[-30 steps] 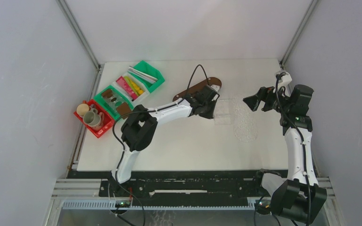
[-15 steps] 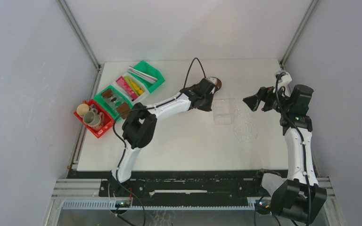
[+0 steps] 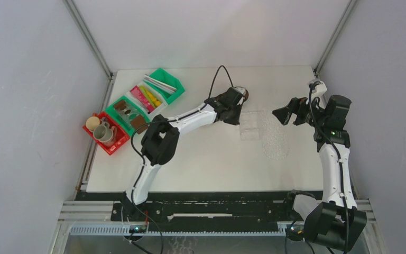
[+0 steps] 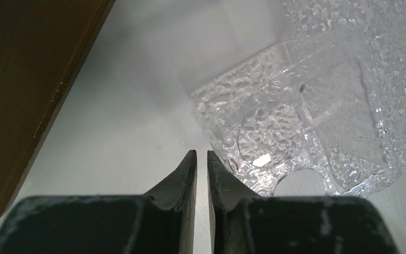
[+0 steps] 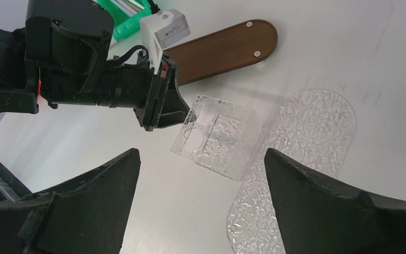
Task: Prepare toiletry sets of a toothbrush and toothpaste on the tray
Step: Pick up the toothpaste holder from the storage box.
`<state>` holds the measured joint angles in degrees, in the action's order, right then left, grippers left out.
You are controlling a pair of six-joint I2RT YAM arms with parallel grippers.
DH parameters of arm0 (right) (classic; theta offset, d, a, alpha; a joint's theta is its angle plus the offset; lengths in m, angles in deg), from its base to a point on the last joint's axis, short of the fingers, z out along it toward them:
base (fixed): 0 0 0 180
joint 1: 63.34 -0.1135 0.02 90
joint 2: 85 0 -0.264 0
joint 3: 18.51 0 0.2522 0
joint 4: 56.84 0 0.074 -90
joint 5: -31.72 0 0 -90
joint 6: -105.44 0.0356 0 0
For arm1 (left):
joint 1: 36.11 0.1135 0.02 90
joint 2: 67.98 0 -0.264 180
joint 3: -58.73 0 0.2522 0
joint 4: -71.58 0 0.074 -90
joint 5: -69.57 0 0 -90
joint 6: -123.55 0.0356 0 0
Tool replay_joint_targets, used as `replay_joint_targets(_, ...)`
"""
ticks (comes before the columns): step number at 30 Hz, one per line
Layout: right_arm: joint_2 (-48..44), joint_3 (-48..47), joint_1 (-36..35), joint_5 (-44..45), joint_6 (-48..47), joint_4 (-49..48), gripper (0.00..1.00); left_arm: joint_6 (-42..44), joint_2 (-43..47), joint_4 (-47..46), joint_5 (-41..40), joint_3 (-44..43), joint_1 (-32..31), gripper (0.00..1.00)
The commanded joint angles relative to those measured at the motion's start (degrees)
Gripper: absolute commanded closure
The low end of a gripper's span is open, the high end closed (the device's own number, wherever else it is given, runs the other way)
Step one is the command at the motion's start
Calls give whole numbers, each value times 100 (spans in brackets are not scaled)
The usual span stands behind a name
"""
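Between the brown tray (image 5: 227, 47) and the clear holder (image 4: 296, 106), my left gripper (image 4: 199, 154) has reached a little farther out over the last second. From above, the left arm (image 3: 190, 120) now hides most of the tray, where more of it showed before. The fingers are pinched almost together, with only a slit between them and nothing in it. The tips sit low, just beside the holder's near corner. The holder has not shifted. I read this as lining up on the holder, to nudge it or take its edge, rather than progress on the sets. Nothing has been laid out yet.

My right gripper (image 5: 201, 156) hangs to the right of the holder, spread wide and empty, as it was a second ago.

The set pieces are all at the left edge, well apart from both grippers. The cups (image 3: 104, 132) are in the red bin (image 3: 119, 146), the tubes (image 3: 147, 96) in the white bin (image 3: 164, 106), and the toothbrushes (image 3: 159, 83) in the far green bin (image 3: 178, 91).

As for what stands in the way, the holder lies between the tray and a clear mat (image 5: 306, 127). Its far edge touches or overlaps the mat; I cannot tell which. Both are see-through, so I find their edges hard to judge. My own left arm lies across the tray and must move off before anything goes there.
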<state>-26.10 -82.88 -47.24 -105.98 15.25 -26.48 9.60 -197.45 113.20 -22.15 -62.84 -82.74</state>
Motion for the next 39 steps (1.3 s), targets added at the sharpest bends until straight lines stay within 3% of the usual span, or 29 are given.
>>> replay_joint_targets(1,-53,-81,-12,-27,-96,-103,4,91,-5,-34,183,-413,-13,83)
replay_joint_targets(9,-62,-81,-10,-24,-94,-104,4,155,17,0,100,-317,49,81)
replay_joint_targets(13,-79,-81,-11,-35,-91,-104,4,128,416,-156,-96,205,206,80)
replay_joint_targets(19,-166,-83,-10,-95,-70,-110,4,600,1958,-793,-724,1530,286,77)
replay_joint_targets(28,-295,-82,-156,-240,-62,-100,4,1898,4690,-1680,-2289,3720,507,51)
replay_joint_targets(30,-291,-81,-256,-247,-106,-96,4,1904,5145,-1831,-2503,4140,749,39)
replay_joint_targets(32,-302,-81,-366,-234,-140,-87,4,1734,5527,-1812,-2445,4457,1112,34)
replay_joint_targets(39,-312,-81,-717,-212,-213,-60,4,603,6865,-1942,-1328,5617,3007,21)
